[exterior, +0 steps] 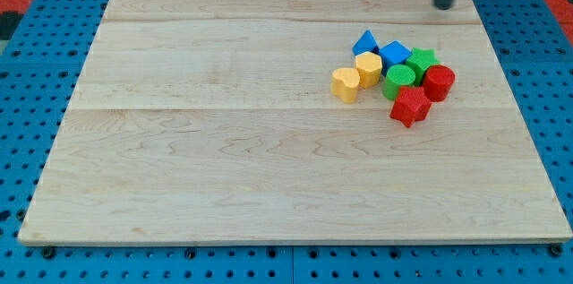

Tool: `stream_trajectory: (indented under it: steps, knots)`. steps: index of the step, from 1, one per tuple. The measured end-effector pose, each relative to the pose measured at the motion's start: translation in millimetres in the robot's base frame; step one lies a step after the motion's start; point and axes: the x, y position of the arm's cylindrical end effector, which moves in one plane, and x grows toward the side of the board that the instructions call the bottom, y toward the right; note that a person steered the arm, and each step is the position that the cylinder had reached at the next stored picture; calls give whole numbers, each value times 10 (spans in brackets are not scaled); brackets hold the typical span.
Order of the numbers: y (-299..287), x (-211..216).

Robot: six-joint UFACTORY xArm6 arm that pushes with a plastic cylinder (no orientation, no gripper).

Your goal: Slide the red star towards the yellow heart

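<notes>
The red star [410, 105] lies at the lower right of a cluster of blocks on the wooden board [224, 141]. The yellow heart [346, 84] lies at the cluster's left edge, apart from the star. My tip [444, 4] is near the view's top right, above the cluster and well clear of the red star, touching no block.
Between and around them lie a yellow hexagon-like block [369, 68], a green cylinder [399, 79], a red cylinder [439, 81], a green star [422, 60], a blue triangle [364, 43] and a blue cube-like block [393, 54]. Blue pegboard [36, 78] surrounds the board.
</notes>
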Motion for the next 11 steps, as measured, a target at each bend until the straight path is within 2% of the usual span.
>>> stream_trajectory:
  steps: [1, 4, 5, 6, 8, 9, 10, 11]
  knots:
    - [693, 61]
    - [716, 437]
    - [662, 876]
    - [346, 1486]
    - [-721, 2175]
    - [-1275, 2105]
    - [-1470, 1914]
    - [-1255, 1867]
